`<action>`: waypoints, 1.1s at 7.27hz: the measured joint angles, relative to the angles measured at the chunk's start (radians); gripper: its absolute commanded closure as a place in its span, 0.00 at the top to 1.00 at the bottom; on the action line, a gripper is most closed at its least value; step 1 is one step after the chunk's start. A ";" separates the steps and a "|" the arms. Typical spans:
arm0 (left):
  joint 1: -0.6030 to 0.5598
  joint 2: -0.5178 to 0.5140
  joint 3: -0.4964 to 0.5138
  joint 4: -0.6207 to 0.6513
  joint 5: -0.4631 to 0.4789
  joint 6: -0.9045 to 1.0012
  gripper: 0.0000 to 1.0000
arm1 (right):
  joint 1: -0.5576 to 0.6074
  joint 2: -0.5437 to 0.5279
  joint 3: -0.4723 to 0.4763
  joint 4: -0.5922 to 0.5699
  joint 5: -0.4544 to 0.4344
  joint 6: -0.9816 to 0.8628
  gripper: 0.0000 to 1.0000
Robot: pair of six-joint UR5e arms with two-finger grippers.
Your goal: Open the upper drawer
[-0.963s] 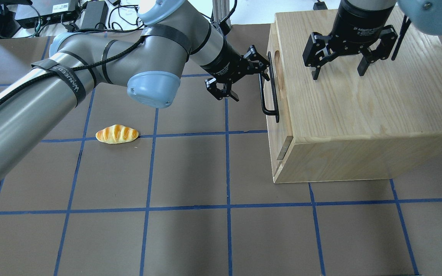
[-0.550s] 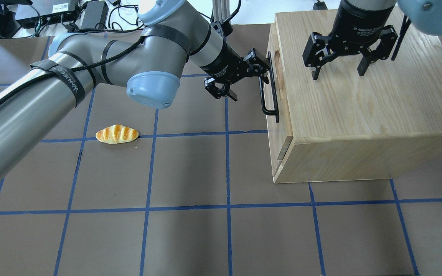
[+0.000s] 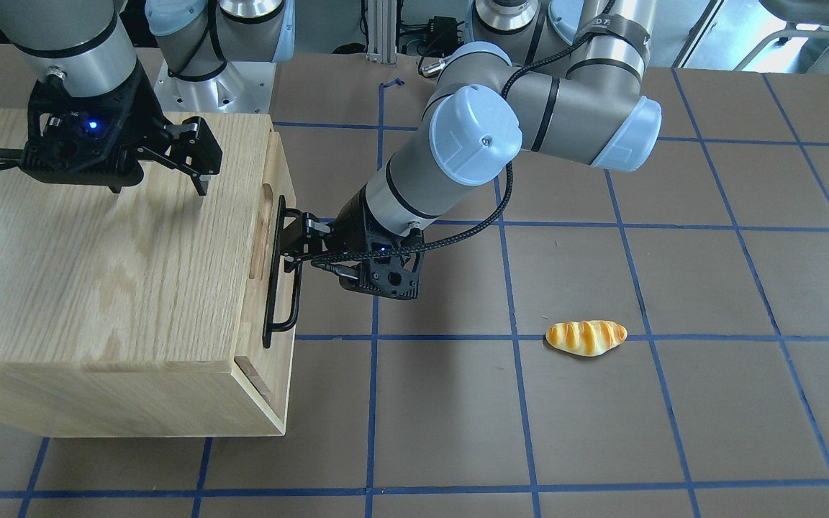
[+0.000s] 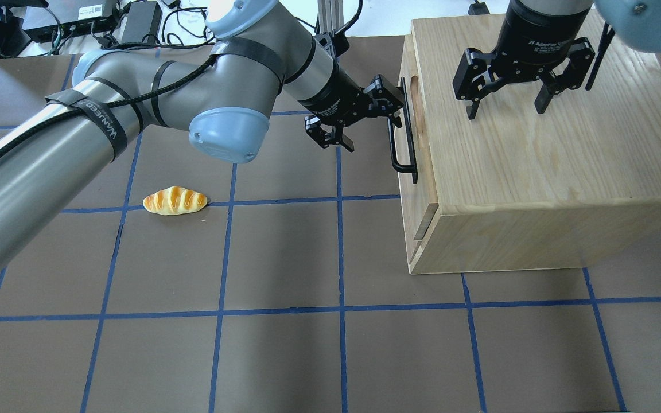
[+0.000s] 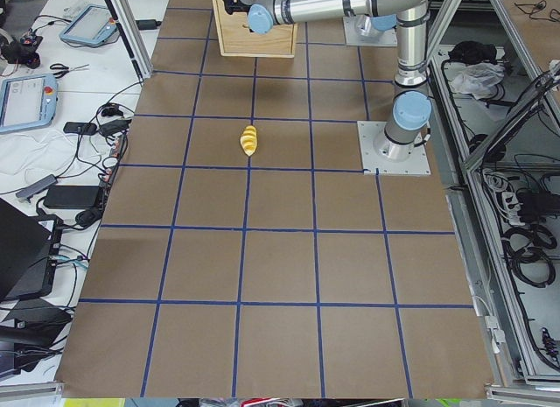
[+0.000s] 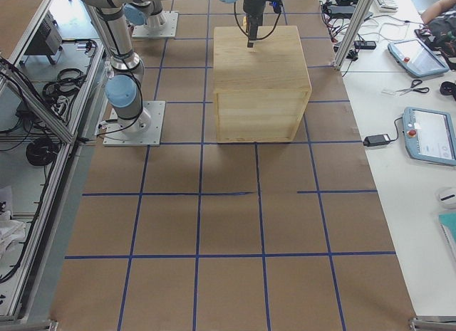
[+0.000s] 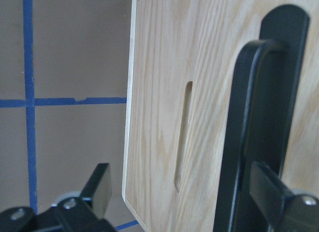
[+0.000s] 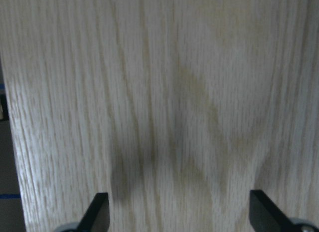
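Item 1, left gripper (image 7: 180, 184): jaws spread wide and holding nothing, set astride the handle (image 7: 239, 142). The wrist view shows the black bar between the jaws, close against one and well clear of the other. Item 2, handle: a long black metal bar, fixed to the front panel just beside an oblong slot (image 7: 182, 137). Item 3, upper drawer (image 7: 159, 82): light wood, seated in the top of the cabinet (image 4: 537, 172) with its front facing the left arm. It appears shut or very nearly so, since only a thin dark strip shows at the near corner. Item 4, right gripper (image 4: 506, 109): jaws apart and empty, poised low over the cabinet top. Whether its tips touch the wood cannot be told. Item 5, bread roll (image 4: 175, 201): lies on the table (image 4: 284, 258) well apart from the cabinet and is no part of this job. Step in hand, as judged: the hooking of the handle, with the approach finished and one finger behind the bar. Next move, as judged: keep the jaws open and, with one finger hooked behind the bar, draw straight back along the rails, away from the cabinet. A skewed pull could bind the drawer or drag the cabinet, so the right gripper may need to press down on the top.
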 measured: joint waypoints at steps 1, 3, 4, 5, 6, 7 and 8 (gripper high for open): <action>0.000 -0.001 0.000 -0.002 0.010 0.011 1.00 | 0.000 0.000 0.000 0.000 0.000 0.000 1.00; 0.001 0.000 0.000 -0.010 0.049 0.040 1.00 | 0.000 0.000 0.000 0.000 0.000 0.000 1.00; 0.001 0.002 0.001 -0.015 0.057 0.050 1.00 | 0.000 0.000 0.000 0.000 0.000 0.000 1.00; 0.003 0.004 0.002 -0.021 0.061 0.056 1.00 | 0.000 0.000 0.000 0.000 0.000 0.000 1.00; 0.007 0.008 0.002 -0.031 0.063 0.069 1.00 | 0.000 0.000 0.000 0.000 0.000 0.000 1.00; 0.016 0.012 0.002 -0.052 0.074 0.102 1.00 | 0.000 0.000 0.000 0.000 0.000 0.000 1.00; 0.028 0.014 0.002 -0.072 0.094 0.138 1.00 | 0.000 0.000 0.000 0.000 0.000 0.000 1.00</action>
